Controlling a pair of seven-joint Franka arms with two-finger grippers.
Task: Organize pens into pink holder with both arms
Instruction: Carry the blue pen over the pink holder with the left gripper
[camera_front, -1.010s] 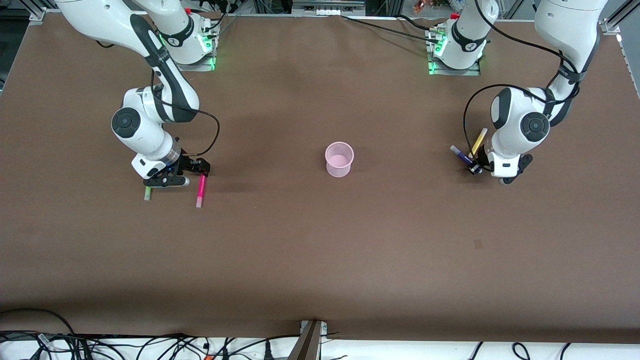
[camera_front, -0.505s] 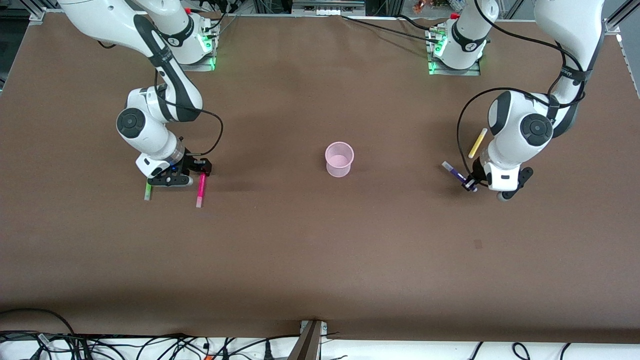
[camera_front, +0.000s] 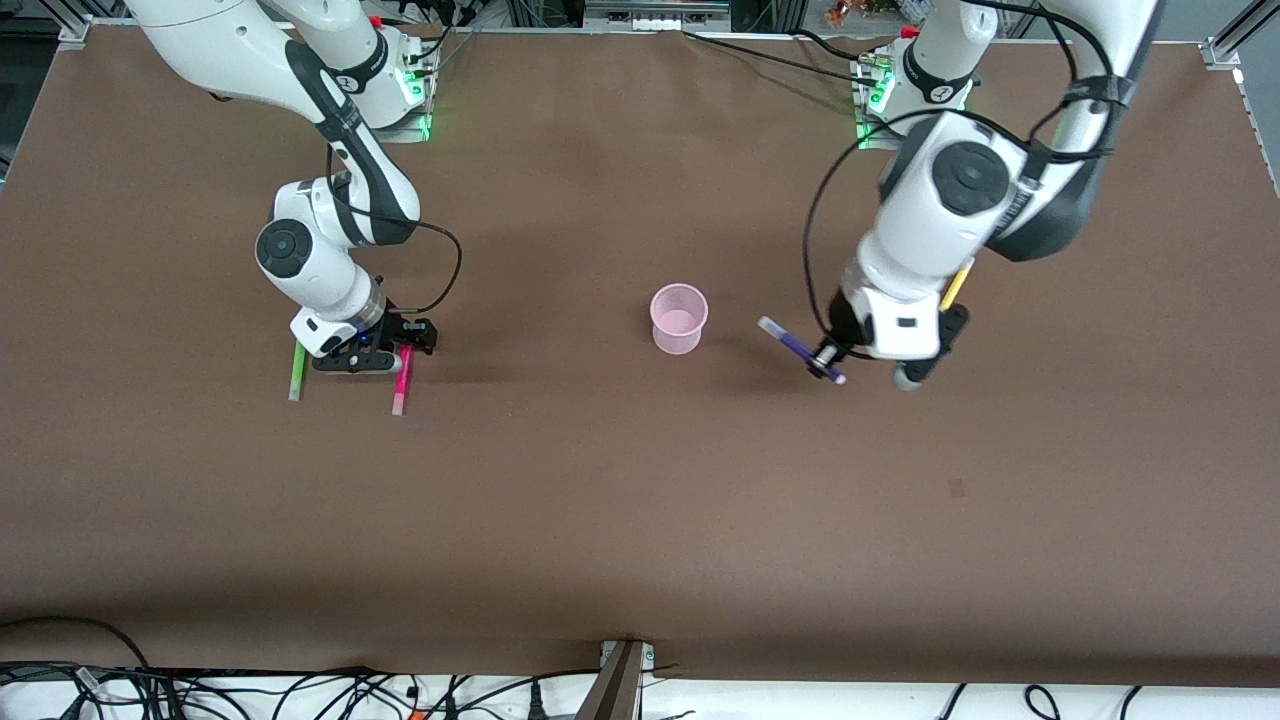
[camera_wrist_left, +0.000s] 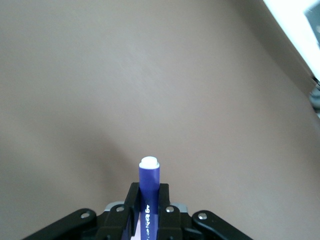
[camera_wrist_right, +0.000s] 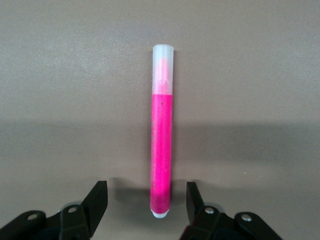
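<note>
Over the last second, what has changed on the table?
The left gripper, shut on the purple pen, lifted it away from the yellow pen and carried it toward the pink holder. The right gripper shifted from between the green pen and the magenta pen to over the magenta one, fingers open around it. Holder, yellow, green and magenta pens stayed put.

Table (camera_front: 600, 500): plain brown, no pattern. Cup (camera_front: 679, 318): translucent pale pink. Purple pen (camera_front: 797, 349): dark purple body, pale ends, small white print along the barrel. Pink pen (camera_front: 402, 379): bright magenta with a clear frosted cap and white tip. Green pen (camera_front: 296, 373): light green, paler end. Yellow pen (camera_front: 956, 285): yellow. Left gripper (camera_front: 826, 362): black. Right gripper (camera_front: 362, 358): black. Arms: white with black bands; green lights glow at both bases.
</note>
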